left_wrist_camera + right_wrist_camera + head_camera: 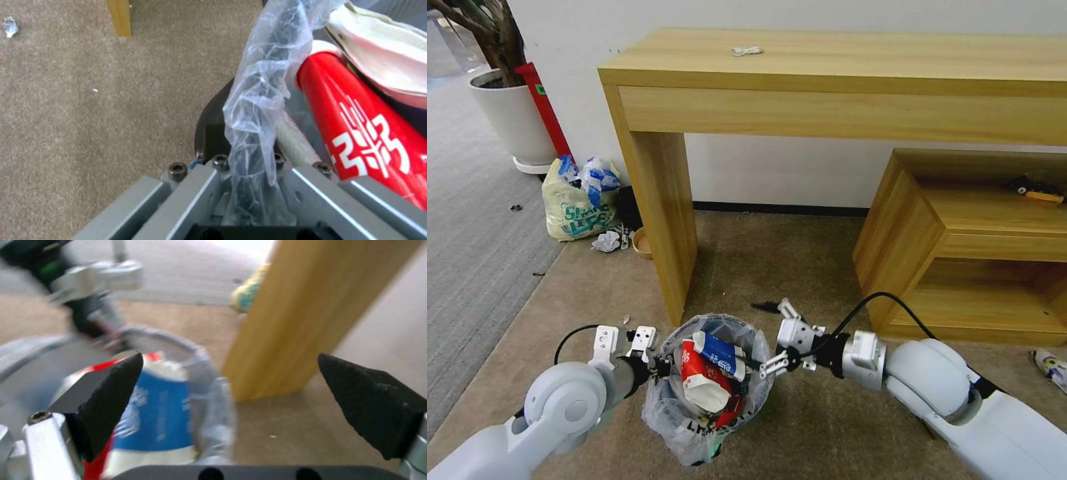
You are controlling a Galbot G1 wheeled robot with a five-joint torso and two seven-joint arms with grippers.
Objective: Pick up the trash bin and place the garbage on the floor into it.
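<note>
The black trash bin point(694, 427), lined with a crinkly clear bag, sits low in the middle of the head view. My left gripper point(660, 367) is shut on its left rim, and the left wrist view shows that gripper point(249, 166) pinching the rim and bag point(256, 110). Inside the bin lie a red wrapper point(692, 363) point(365, 133), a blue and white carton point(720, 353) point(160, 413) and a white slipper point(382, 63). My right gripper point(780, 337) point(242, 396) stands open beside the right rim, holding nothing. Some garbage point(1050, 368) lies on the beige floor point(800, 267) at the far right.
A wooden table leg point(664, 220) point(302, 323) stands just behind the bin, and a low wooden shelf point(960, 267) is to the right. A yellowish tied bag point(572, 210) and a white plant pot point(510, 117) are at the back left.
</note>
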